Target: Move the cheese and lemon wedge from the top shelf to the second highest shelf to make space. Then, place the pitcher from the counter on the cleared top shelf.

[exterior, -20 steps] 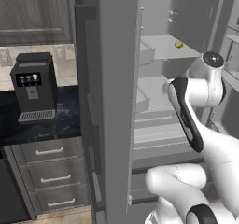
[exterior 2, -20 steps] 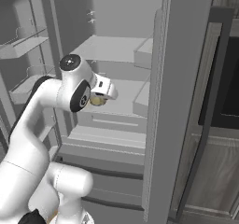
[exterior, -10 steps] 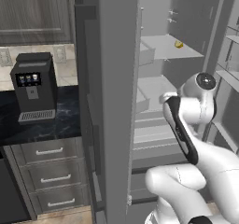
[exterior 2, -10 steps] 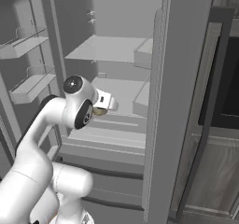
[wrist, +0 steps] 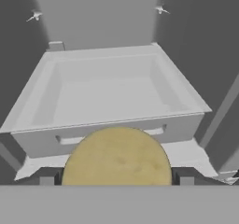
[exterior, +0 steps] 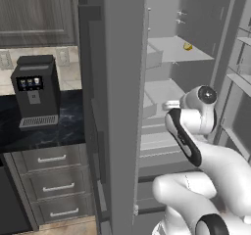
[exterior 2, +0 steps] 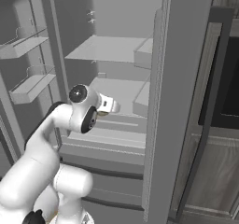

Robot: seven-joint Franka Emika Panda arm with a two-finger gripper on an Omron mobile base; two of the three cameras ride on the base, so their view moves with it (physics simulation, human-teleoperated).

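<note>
Lowered over the last second, the arm has dropped a little lower in front of the second highest shelf (exterior 2: 122,88), and the claw (wrist: 116,183) has gone down with it. From the hand view the claw is clenched on the cheese (wrist: 116,157), a yellow-tan round face sitting at 6 o'clock with a dark finger tip (wrist: 46,176) pressed against it at 9 o'clock and the other at 3 o'clock. Beyond the cheese, toward 12 o'clock, a shallow light grey fridge drawer (wrist: 112,97) lies open-topped, with the grey back wall of the fridge above it. In the left base view the lemon wedge (exterior: 188,46) is a tiny bright yellow speck resting on the top shelf (exterior: 171,50), at about 12 o'clock from the white wrist. In the right base view the top shelf (exterior 2: 109,48) sits at 12 o'clock above the wrist, and the second highest shelf lies just beyond the hand at 2 o'clock. At 9 o'clock in the left base view the black marble tabletop (exterior: 44,131) carries a boxy black coffee machine (exterior: 35,92), with grey drawers (exterior: 51,180) with bar handles below it.
</note>
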